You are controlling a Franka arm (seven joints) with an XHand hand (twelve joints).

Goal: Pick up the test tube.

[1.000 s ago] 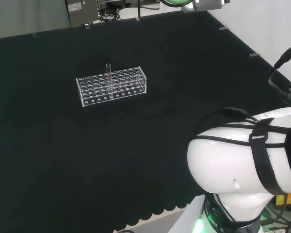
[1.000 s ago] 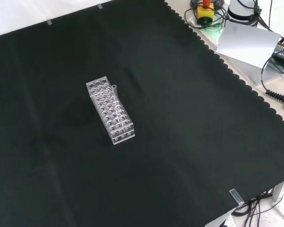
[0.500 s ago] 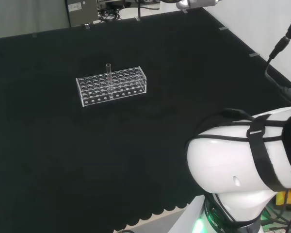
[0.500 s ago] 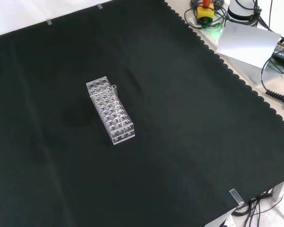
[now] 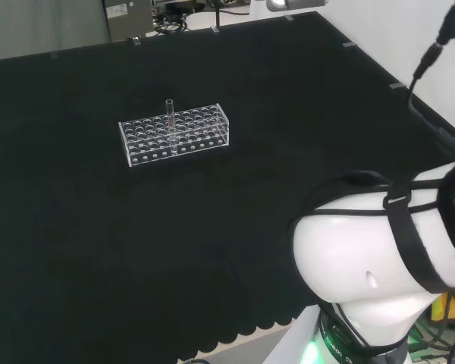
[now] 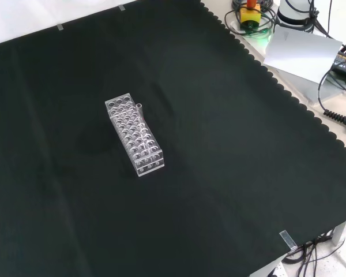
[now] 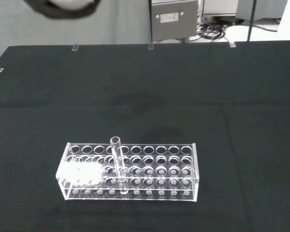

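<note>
Test tube (image 7: 117, 159) stands upright in the clear rack (image 7: 183, 170), in a hole nearer the middle than either end. You've got the rack alone mid-cloth (image 6: 230, 173) in the front view. Hand (image 7: 63, 6): blurred edge showing, fingers' state can't be told.

No legible text, number or sign is found. A small white label (image 7: 167, 16) sits on the grey cabinet (image 7: 174, 21) behind the desk in the wrist view; a like label (image 5: 118, 10) shows in the head view. Its print cannot be read. The rack (image 6: 134, 135) and tube (image 6: 139, 112) carry no markings.
</note>
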